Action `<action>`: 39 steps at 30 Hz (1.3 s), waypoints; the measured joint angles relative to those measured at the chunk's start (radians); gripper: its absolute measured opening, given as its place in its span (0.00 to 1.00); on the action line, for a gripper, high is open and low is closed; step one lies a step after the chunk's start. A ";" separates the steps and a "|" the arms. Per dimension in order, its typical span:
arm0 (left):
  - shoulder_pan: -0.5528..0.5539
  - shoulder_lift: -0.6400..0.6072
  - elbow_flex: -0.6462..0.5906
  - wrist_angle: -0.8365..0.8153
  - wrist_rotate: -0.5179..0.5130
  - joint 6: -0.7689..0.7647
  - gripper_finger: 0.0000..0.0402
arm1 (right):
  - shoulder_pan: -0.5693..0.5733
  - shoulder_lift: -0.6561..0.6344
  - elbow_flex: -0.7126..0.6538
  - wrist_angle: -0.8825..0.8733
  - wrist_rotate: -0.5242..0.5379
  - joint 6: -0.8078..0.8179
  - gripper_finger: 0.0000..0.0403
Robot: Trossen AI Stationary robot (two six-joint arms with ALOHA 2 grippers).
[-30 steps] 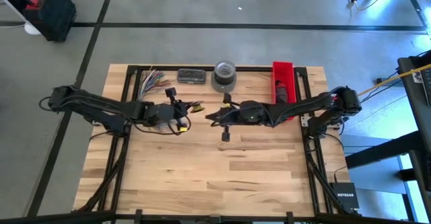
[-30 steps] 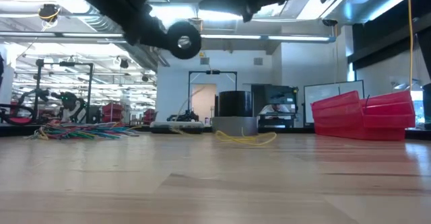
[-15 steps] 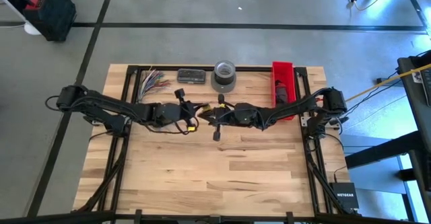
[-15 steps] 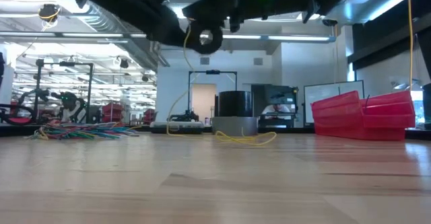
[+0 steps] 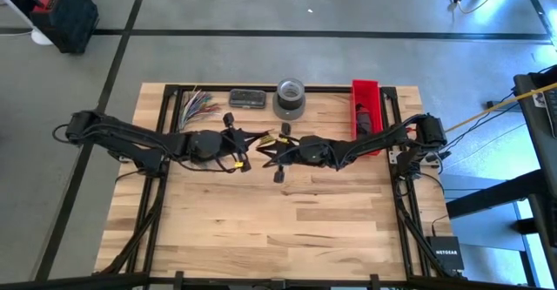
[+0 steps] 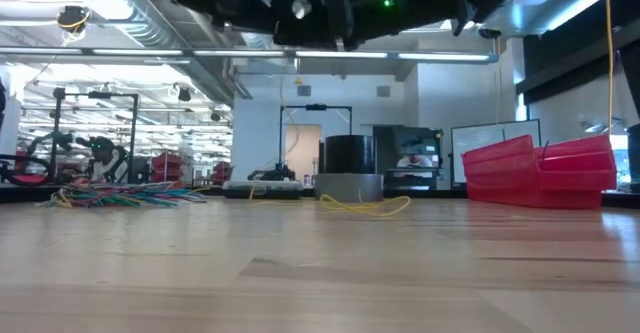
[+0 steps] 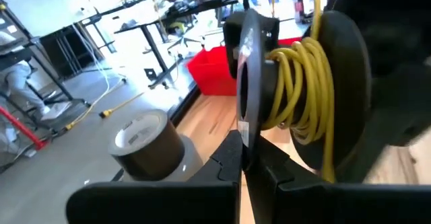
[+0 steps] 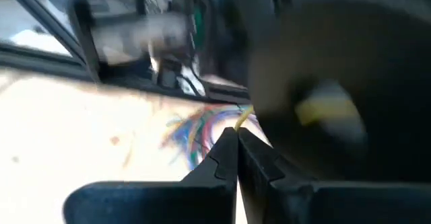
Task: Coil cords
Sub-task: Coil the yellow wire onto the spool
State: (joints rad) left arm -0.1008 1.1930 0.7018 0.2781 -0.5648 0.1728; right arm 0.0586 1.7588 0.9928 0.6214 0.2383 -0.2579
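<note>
A black spool [image 7: 296, 83] wound with yellow cord [image 7: 303, 69] hangs high over the table's middle, at the top of the low view [image 6: 300, 8]. My left gripper [image 7: 242, 140] is shut on it. My right gripper [image 8: 236, 133] faces it from the right [image 5: 266, 148] and is shut on a thin yellow cord. A loose stretch of yellow cord [image 6: 365, 206] lies on the table in front of the tape roll. A tangle of multicoloured cords [image 5: 198, 104] lies at the far left [image 6: 120, 195]. My left gripper pinches the rim of one spool flange [image 7: 244, 113] between its two fingers. It comes level from the table's left. The spool is lifted clear, its axis about level, with the cord wound on the core beside the fingers. My right gripper pinches a thin yellow cord [image 8: 244, 116] at its fingertips, coming from the table's right. The cord runs from the fingertips toward the blurred black spool [image 8: 316, 103] close by. Which part of the cord this is does not show.
A grey tape roll [image 5: 290, 97] and a flat black box [image 5: 247, 98] stand at the far edge. A red bin [image 5: 366, 107] stands at the far right. The near half of the wooden table [image 5: 278, 220] holds nothing.
My left gripper has carried the spool a little toward the table's right and then up. My right gripper has gone toward the table's left and now stands right by the spool.
</note>
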 joint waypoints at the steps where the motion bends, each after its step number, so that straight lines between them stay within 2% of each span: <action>1: -0.005 -0.017 0.000 -0.016 0.000 0.001 0.00 | 0.000 0.000 0.000 -0.012 0.019 -0.014 0.01; 9: -0.042 -0.150 -0.001 -0.229 0.003 -0.018 0.00 | 0.004 -0.033 0.005 -0.085 0.136 -0.084 0.01; 13: -0.041 -0.160 0.000 -0.267 0.008 -0.023 0.00 | 0.003 -0.040 0.003 -0.092 0.118 -0.055 0.01; 17: -0.041 -0.141 0.000 -0.266 0.007 -0.023 0.00 | 0.002 -0.040 0.001 -0.104 0.108 0.050 0.02; 21: -0.042 -0.143 0.003 -0.254 0.000 -0.017 0.00 | 0.011 -0.054 -0.005 -0.148 0.130 0.077 0.13; 26: -0.041 -0.150 0.003 -0.263 -0.020 -0.016 0.00 | 0.019 -0.139 -0.003 -0.281 0.140 0.062 0.30; 30: -0.042 -0.153 0.002 -0.261 -0.022 -0.026 0.00 | 0.015 -0.157 -0.003 -0.430 0.106 0.058 0.38; 32: -0.041 -0.153 0.002 -0.262 -0.022 -0.028 0.00 | 0.002 -0.149 -0.003 -0.453 0.051 0.046 0.39; 36: -0.041 -0.153 0.002 -0.261 -0.023 -0.027 0.00 | -0.048 -0.076 -0.003 -0.358 -0.100 0.057 0.40; 39: -0.041 -0.153 0.002 -0.261 -0.023 -0.027 0.00 | -0.076 -0.011 -0.002 -0.248 -0.157 0.069 0.40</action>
State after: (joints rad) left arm -0.1417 1.0405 0.7040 0.0170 -0.5877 0.1462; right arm -0.0178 1.7476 0.9903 0.3738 0.0815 -0.1890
